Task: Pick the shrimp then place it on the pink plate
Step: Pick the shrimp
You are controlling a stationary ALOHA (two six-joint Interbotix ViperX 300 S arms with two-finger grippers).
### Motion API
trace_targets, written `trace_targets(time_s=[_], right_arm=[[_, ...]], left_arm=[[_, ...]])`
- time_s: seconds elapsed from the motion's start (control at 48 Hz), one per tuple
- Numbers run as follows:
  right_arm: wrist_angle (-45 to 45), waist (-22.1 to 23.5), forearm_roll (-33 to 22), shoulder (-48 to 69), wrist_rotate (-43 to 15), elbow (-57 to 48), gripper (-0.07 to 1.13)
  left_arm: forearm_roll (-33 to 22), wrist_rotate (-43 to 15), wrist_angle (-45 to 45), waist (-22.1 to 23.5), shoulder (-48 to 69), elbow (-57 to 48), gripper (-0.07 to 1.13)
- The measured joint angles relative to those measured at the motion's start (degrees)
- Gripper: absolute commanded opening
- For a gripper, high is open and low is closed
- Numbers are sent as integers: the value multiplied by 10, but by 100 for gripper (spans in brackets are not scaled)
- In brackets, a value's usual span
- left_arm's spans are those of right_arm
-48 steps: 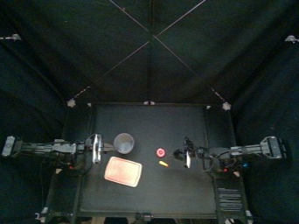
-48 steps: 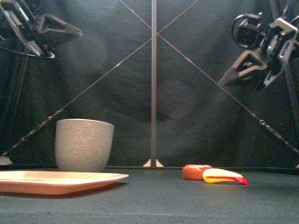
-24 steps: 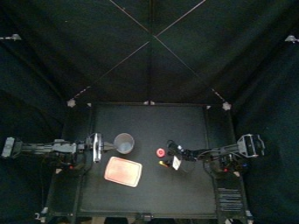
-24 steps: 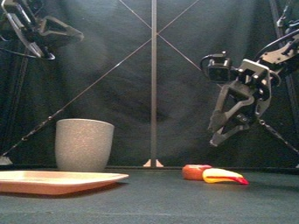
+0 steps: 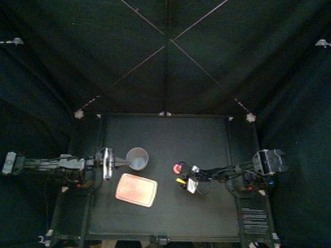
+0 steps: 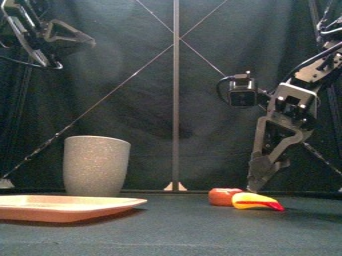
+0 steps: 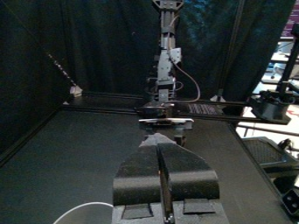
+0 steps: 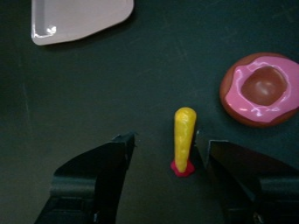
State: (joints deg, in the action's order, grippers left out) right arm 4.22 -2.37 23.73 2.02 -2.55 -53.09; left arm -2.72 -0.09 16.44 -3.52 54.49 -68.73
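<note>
The shrimp [image 8: 184, 138], a yellow toy with a red end, lies on the black table right of centre [image 6: 258, 202] [image 5: 183, 180]. My right gripper [image 8: 170, 145] hangs open just above it, one jaw on each side, not touching. From the front, the right gripper [image 6: 253, 183] hangs tilted over the shrimp. The flat pink plate [image 5: 135, 190] [image 6: 67, 206] lies left of it, and one corner of the pink plate [image 8: 76, 19] shows in the right wrist view. My left gripper [image 7: 163, 175] is shut and empty, raised at the left [image 5: 101, 165].
A round red-and-pink toy [image 8: 261, 87] [image 6: 225, 195] lies right beside the shrimp. The tall grey speckled cup [image 6: 96, 165] [image 5: 137, 157] stands behind the plate, near the left gripper.
The right arm has swung in from the right and come down, bringing its open gripper from high up to just above the shrimp. The left arm has not moved.
</note>
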Motion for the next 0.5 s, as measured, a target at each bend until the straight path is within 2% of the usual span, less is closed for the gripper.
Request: trace_targets(time_s=[0.292,0.5], right_arm=[[1,1,-2,-35,1,9,91],[1,3,2,-40,1,12,80]], left_arm=[[0,0,0,0,0,0,2],[0,1,1,0,0,0,2]])
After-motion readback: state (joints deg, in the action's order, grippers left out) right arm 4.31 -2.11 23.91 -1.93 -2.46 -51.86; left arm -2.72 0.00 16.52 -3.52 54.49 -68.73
